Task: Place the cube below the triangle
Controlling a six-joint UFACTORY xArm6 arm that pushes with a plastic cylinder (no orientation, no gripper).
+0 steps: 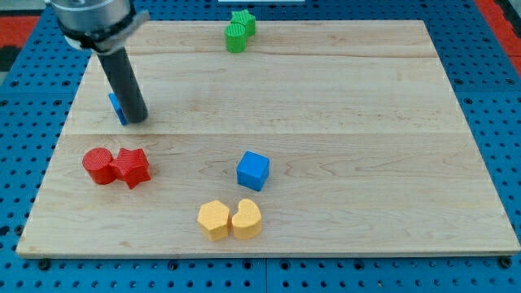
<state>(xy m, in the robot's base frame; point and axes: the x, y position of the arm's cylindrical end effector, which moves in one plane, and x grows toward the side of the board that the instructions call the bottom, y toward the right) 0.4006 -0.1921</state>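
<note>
The blue cube [253,171] sits alone a little below the bench's [326,98] middle, just above the two yellow blocks [230,220] — free on every side, so open to a push. Its target, a blue block [116,107] that I take to be the triangle, lies far off at the view's left, mostly hidden behind my tip [136,120], which touches it. No jaws here, only a rod. Red cylinder [97,165] and red star [131,168] lie below the triangle — likely in the way. Green blocks [239,30] stand at the top edge.
</note>
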